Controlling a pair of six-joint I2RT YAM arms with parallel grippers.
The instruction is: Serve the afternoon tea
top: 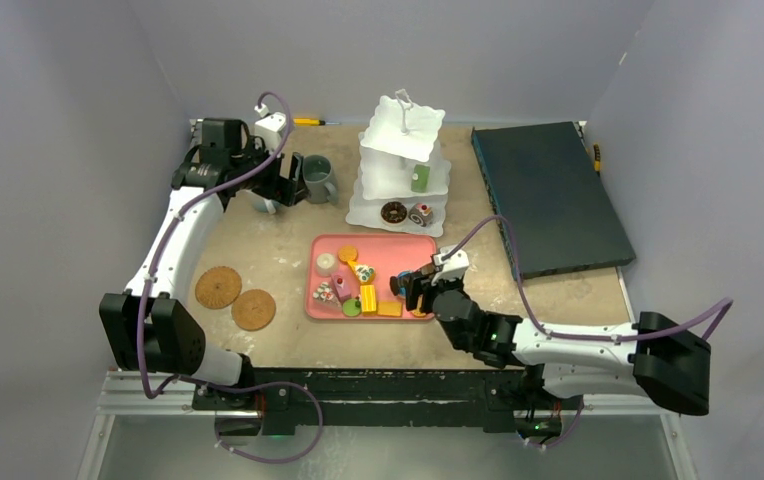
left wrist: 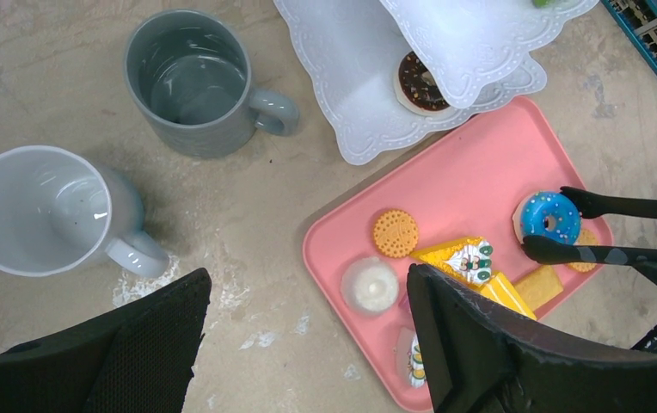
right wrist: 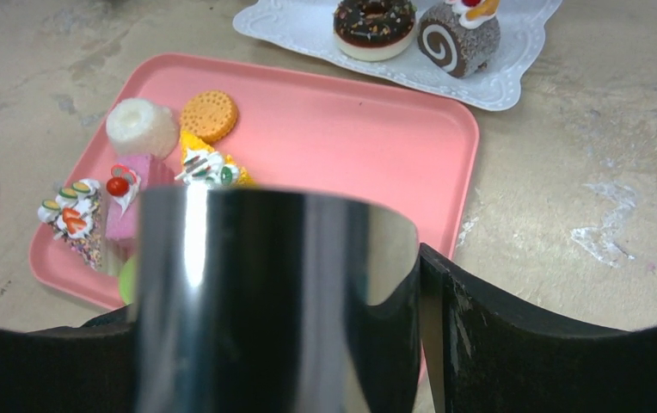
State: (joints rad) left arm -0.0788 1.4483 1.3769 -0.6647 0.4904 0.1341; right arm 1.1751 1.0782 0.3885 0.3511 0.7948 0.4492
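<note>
The white three-tier stand (top: 401,160) stands at the back middle, with a chocolate donut (right wrist: 374,26) and a roll cake (right wrist: 458,39) on its bottom tier and a green pastry (top: 420,178) on the middle tier. Several toy pastries lie on the pink tray (top: 398,255). My right gripper (top: 420,288) is part open with the black tongs (right wrist: 265,301) in it, their tips (left wrist: 604,255) spread around a blue donut (left wrist: 549,217) at the tray's right side. My left gripper (left wrist: 308,344) is open and empty, above the white mug (left wrist: 37,211), with the grey mug (left wrist: 192,82) beside it. Two cork coasters (top: 218,287) lie at the front left.
A dark flat box (top: 548,195) fills the back right of the table. A yellow-handled tool (top: 313,121) lies at the back edge. Grey walls close in the table on three sides.
</note>
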